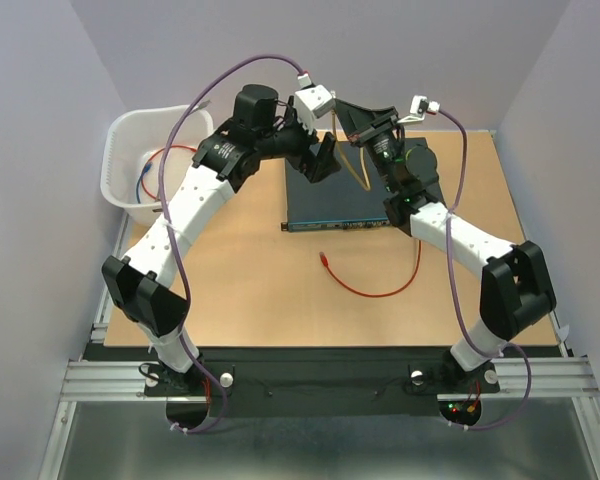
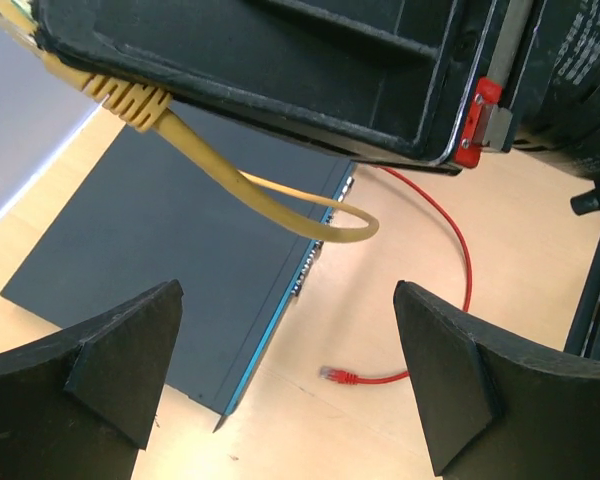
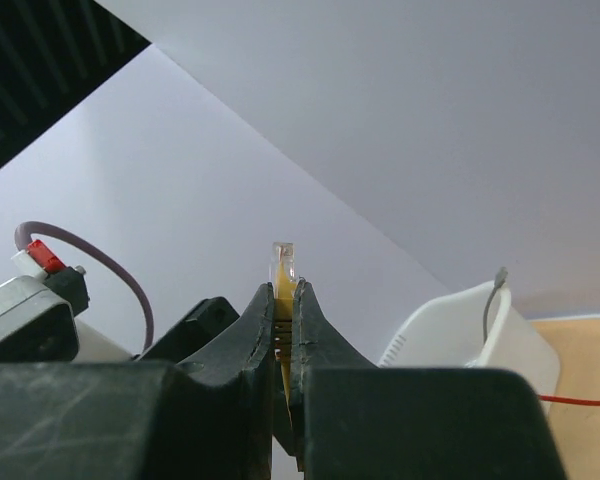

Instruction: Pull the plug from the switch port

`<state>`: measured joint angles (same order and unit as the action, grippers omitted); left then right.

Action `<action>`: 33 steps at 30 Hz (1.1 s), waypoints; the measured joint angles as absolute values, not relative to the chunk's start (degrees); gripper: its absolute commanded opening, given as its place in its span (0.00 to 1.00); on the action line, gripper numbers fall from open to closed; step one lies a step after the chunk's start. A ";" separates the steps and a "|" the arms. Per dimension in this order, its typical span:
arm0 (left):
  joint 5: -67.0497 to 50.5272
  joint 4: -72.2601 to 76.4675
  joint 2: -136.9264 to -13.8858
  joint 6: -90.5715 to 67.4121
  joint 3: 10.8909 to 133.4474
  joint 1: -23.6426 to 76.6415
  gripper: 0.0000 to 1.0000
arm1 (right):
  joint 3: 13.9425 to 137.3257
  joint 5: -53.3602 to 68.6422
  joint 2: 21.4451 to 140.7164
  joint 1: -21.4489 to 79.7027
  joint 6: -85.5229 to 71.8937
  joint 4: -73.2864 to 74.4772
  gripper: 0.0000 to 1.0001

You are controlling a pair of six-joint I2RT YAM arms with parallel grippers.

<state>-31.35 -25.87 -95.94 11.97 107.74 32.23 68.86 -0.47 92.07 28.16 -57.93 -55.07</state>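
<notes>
Pinching yellow plug (image 3: pixel 284 262) between right fingers (image 3: pixel 246 338), above switch (image 2: pixel 150 235)

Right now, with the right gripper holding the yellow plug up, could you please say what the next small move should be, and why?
Probably ease the open left gripper forward onto the hanging yellow cable: the right gripper holds its plug clear of the switch, and the white basket sits on the left arm's side.

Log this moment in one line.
right gripper: jaws shut on yellow plug | plug: clear of switch | left gripper: jaws open, over switch
</notes>
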 measured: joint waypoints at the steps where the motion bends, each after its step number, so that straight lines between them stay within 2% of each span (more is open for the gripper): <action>1: -31.22 -25.67 -95.94 11.73 107.72 32.16 0.99 | 69.19 -0.49 92.47 28.27 -58.33 -55.59 0.00; 6: -30.98 -23.92 -95.94 11.29 107.72 32.08 0.99 | 69.30 -0.54 93.84 29.10 -60.38 -56.31 0.01; 8: -30.98 -23.70 -95.94 11.18 107.77 32.08 0.95 | 69.30 -0.58 94.35 29.36 -62.17 -57.12 0.00; 9: -30.76 -23.40 -95.94 11.05 107.77 32.08 0.93 | 69.28 -0.64 94.52 29.36 -63.22 -57.67 0.00; 12: -29.36 -22.55 -96.14 10.68 107.79 32.01 0.76 | 69.25 -0.64 95.02 29.50 -66.08 -60.23 0.00; 13: -28.58 -22.00 -96.36 10.59 107.79 32.01 0.74 | 69.23 -0.64 95.13 29.52 -66.72 -60.93 0.01; 16: -27.68 -21.17 -97.45 10.07 107.79 31.75 0.74 | 69.12 -0.60 95.20 29.76 -68.73 -62.28 0.00; 19: -27.62 -20.75 -98.52 10.00 107.79 31.64 0.79 | 68.25 -0.62 95.20 30.26 -70.54 -63.64 0.01; 21: -27.90 -20.82 -99.18 10.02 107.79 31.62 0.76 | 67.31 -0.64 95.24 30.57 -71.42 -64.18 0.01; 24: -28.21 -20.93 -99.50 9.82 107.79 31.46 0.32 | 66.04 -0.69 95.37 30.92 -72.34 -64.73 0.00; 25: -28.34 -21.06 -99.50 10.17 107.79 31.42 0.00 | 65.65 -0.75 95.39 31.07 -72.51 -64.82 0.00; 30: -28.51 -20.64 -99.48 10.37 107.59 31.40 0.00 | 65.47 -1.28 95.39 31.20 -72.88 -64.99 0.01; 31: -28.40 -20.53 -99.48 10.41 107.37 31.38 0.00 | 65.17 -1.54 95.39 31.20 -72.84 -65.04 0.07; 33: -27.88 -20.58 -99.44 10.52 106.72 31.29 0.00 | 64.20 -2.02 95.37 31.20 -72.47 -65.39 0.39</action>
<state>-27.88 -20.58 -99.44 10.52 106.72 31.29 64.20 -2.02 95.37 31.20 -72.47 -65.39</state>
